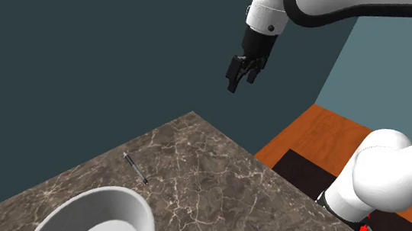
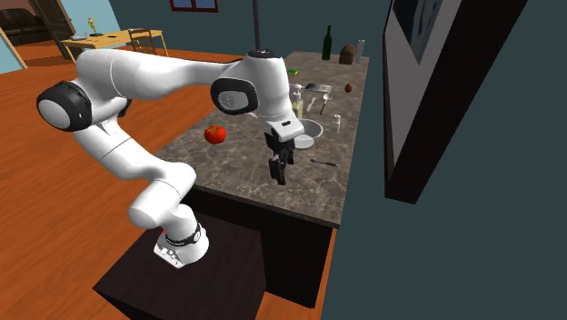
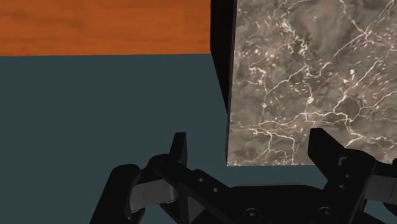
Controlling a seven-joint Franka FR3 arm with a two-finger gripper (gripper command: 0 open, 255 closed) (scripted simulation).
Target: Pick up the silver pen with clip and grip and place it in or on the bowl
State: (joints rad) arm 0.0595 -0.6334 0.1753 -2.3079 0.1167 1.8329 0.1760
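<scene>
gripper (image 1: pixel 240 79) is seen raised well above the brown marbled countertop (image 1: pixel 213 188), fingers pointed downward. in the wrist view the two black fingers (image 3: pixel 180 149) are recorded standing wide apart, with nothing clasped between them. the countertop's edge and a teal wall are seen beyond the gap.

pen (image 1: pixel 135 167): thin, silver-grey with a darker section, noted lying flat on the countertop, untouched. it is located near the rim of the white bowl (image 1: pixel 140 208) but apart from it, on the bowl's far side in the shoulder view. gripper and pen are well apart.

in the second exterior view the gripper (image 2: pixel 280 175) is observed hanging over the part of the countertop nearest the stand (image 2: pixel 182 282). the pen (image 2: pixel 324 163) is found to that view's right of it, and the bowl (image 2: pixel 313 143) beyond it. the bowl is noted upright.

a red tomato (image 2: pixel 214 135) is noted on the countertop toward that view's left. a dark bottle (image 2: pixel 328 41) and small items are seen at the far end. an orange wooden floor (image 2: pixel 54 200) is seen around the stand.
</scene>
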